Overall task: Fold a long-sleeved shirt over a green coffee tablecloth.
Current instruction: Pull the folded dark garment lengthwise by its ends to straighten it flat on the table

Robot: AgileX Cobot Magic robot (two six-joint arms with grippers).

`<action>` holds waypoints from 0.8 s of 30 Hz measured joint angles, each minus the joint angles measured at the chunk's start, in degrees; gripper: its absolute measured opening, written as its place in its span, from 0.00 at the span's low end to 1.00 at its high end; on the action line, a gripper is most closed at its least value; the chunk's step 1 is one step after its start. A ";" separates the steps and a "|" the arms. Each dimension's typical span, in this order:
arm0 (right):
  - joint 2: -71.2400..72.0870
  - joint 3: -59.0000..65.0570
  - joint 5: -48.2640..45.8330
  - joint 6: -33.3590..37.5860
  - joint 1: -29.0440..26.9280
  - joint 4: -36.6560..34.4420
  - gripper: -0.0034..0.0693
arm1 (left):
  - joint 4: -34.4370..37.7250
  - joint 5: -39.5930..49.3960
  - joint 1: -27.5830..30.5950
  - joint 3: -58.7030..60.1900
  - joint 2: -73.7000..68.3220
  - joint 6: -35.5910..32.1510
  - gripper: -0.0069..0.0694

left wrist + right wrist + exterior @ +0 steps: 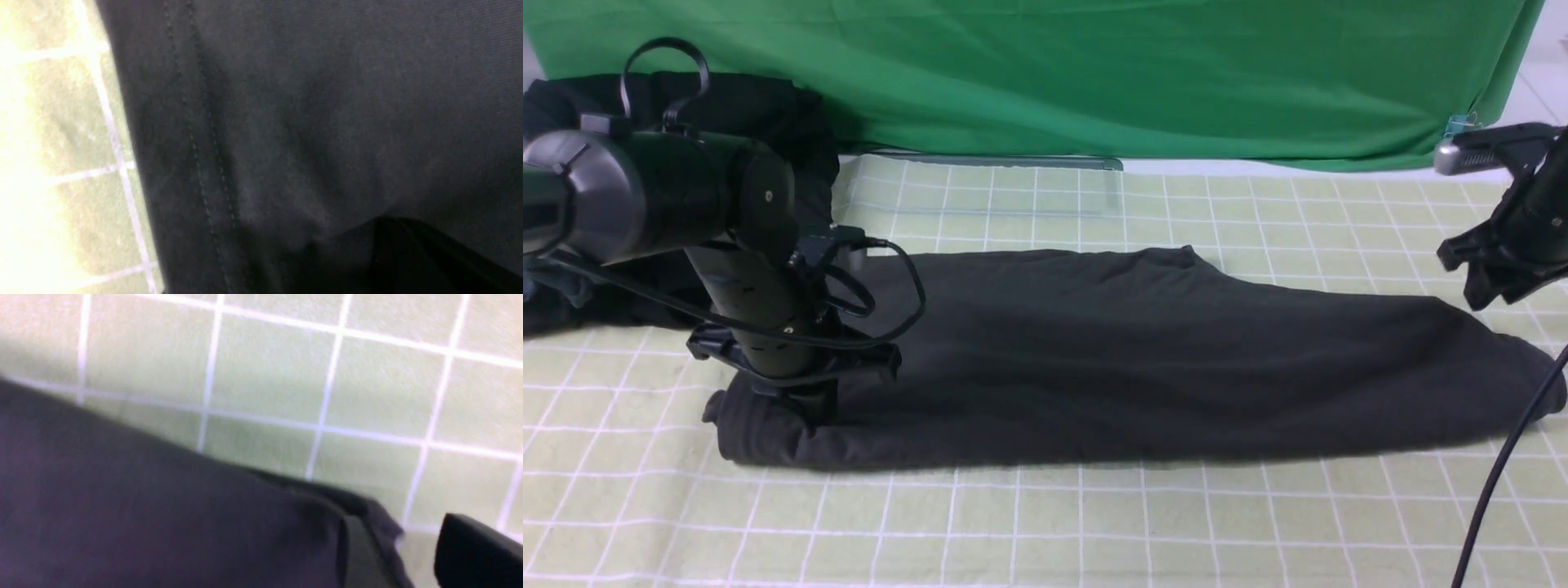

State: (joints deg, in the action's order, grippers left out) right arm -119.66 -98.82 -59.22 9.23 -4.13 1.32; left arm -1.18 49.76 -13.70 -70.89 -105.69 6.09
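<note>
The charcoal long-sleeved shirt (pixel 1143 351) lies folded into a long band across the pale green coffee tablecloth (pixel 1045 531) with its white grid. My left gripper (pixel 809 404) points straight down into the band's left end, shut on bunched fabric. In the left wrist view the shirt (pixel 327 102) with its stitched hem fills the picture beside the tablecloth (pixel 81 122). My right gripper (pixel 1474 282) hangs open above the band's right end. One of its fingers (pixel 474 551) stands clear of the shirt's corner (pixel 143 506), with tablecloth (pixel 265 367) between them.
A plain bright green sheet (pixel 1094 73) hangs along the back. A black bundle of garments (pixel 752 114) sits at the back left behind my left arm. The right arm's cable (pixel 1503 474) droops over the front right of the cloth.
</note>
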 joint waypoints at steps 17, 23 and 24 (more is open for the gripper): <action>15.95 23.03 -1.16 -1.10 -7.01 -5.14 0.10 | -0.08 -1.30 0.05 2.47 10.72 1.40 0.09; 16.11 24.30 2.34 -1.38 -7.71 -6.49 0.48 | -0.06 -5.37 2.14 6.82 7.49 1.40 0.09; 16.13 24.30 2.98 -1.60 -7.71 -7.24 0.56 | -0.06 -5.48 2.99 7.40 6.99 1.40 0.09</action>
State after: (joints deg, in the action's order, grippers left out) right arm -103.53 -74.52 -56.23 7.63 -11.84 -5.92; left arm -1.24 44.28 -10.71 -63.49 -98.70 7.49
